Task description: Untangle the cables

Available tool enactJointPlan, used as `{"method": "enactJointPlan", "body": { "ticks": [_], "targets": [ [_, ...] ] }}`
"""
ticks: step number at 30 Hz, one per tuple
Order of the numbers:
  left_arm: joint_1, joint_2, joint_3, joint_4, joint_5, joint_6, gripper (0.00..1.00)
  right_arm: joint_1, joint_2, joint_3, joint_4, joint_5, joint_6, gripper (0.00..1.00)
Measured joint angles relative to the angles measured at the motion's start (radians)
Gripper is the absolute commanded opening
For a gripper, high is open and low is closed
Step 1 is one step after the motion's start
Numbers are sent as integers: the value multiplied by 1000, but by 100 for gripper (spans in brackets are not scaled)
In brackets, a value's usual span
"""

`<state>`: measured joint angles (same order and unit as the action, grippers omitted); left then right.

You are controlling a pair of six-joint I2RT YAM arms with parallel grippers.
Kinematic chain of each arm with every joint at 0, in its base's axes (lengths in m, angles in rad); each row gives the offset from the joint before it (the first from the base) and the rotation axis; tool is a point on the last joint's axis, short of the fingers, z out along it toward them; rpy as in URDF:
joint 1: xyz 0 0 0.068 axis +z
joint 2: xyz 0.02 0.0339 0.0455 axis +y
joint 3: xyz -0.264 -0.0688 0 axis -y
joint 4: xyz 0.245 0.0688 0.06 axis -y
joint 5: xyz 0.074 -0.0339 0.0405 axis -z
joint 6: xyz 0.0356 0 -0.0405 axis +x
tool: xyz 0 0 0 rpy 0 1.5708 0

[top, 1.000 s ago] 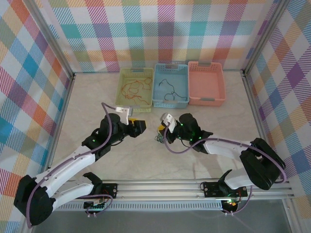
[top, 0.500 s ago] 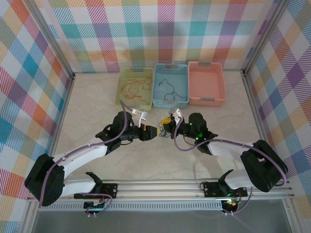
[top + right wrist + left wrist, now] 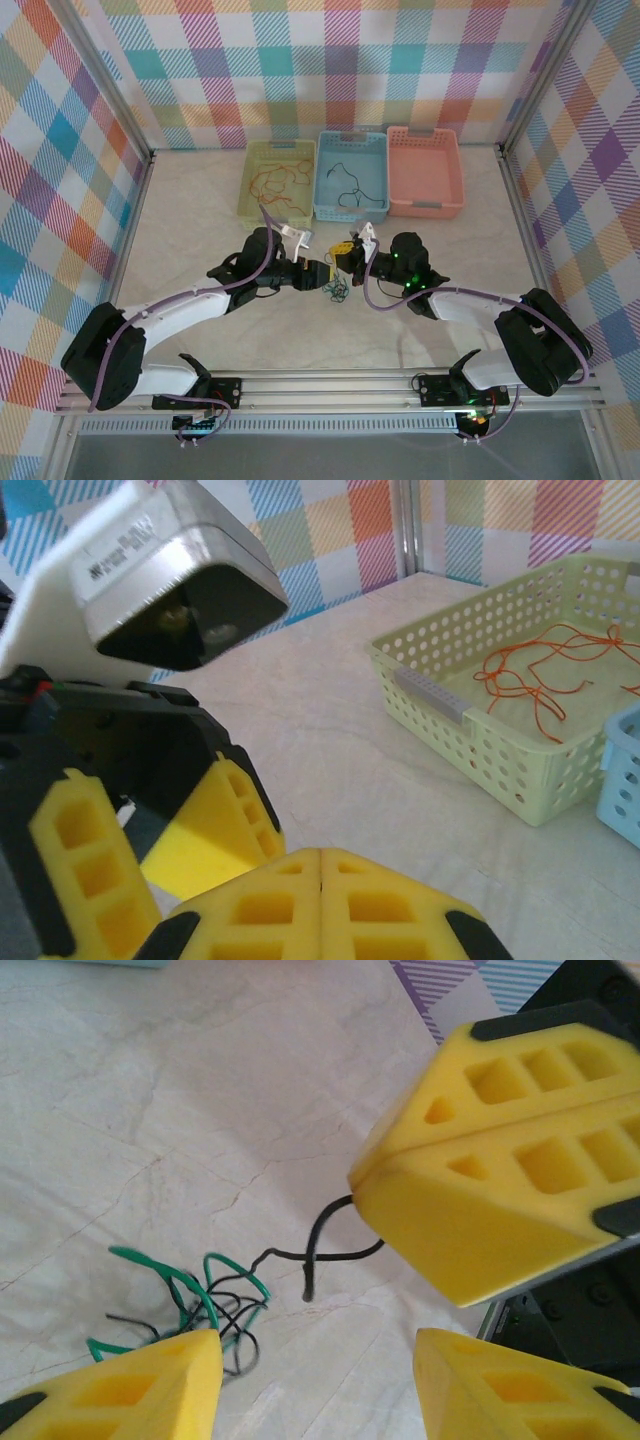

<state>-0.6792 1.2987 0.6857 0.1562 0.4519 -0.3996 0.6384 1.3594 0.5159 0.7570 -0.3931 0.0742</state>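
Finding: my left pincer, on the near side of the blue basket and slightly left of its middle, stands half spread, with nothing between its foam pads. The cables, a small knot of thin green and black wire, lie on the marbled table just beyond that pincer's tips and well clear of the basket's front wall. One black cable rises from the knot to the right into my right pincer, which is clamped flat on it on the basket's near side. That strand's long axis runs roughly left to right between knot and clamp, just ahead of my left pincer's gap. I judge the left arm the nearer for a grasp on the knot. The wires look limp, smooth and loopy. The pads are blocky yellow foam. The baskets are perforated plastic, and red-orange strands lie in the green basket left of the blue one.
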Motion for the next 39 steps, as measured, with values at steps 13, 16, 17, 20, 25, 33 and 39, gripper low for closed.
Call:
{"method": "enactJointPlan", "body": {
  "ticks": [13, 16, 17, 20, 25, 33, 39],
  "targets": [
    [0, 1, 2, 3, 0, 6, 40, -5, 11, 0, 15, -82, 23, 0],
    [0, 1, 2, 5, 0, 8, 35, -7, 15, 0, 17, -97, 24, 0],
    [0, 1, 2, 5, 0, 10, 34, -7, 16, 0, 19, -100, 24, 0],
    [0, 1, 2, 5, -1, 11, 31, -10, 19, 0, 21, -113, 24, 0],
    [0, 1, 2, 5, -8, 11, 24, -10, 24, 0, 22, -129, 24, 0],
    [-1, -4, 2, 8, -18, 19, 0, -10, 26, 0, 22, -140, 24, 0],
    [-1, -7, 2, 8, -24, 21, 0, -10, 28, 0, 23, -142, 24, 0]
  ]
}}
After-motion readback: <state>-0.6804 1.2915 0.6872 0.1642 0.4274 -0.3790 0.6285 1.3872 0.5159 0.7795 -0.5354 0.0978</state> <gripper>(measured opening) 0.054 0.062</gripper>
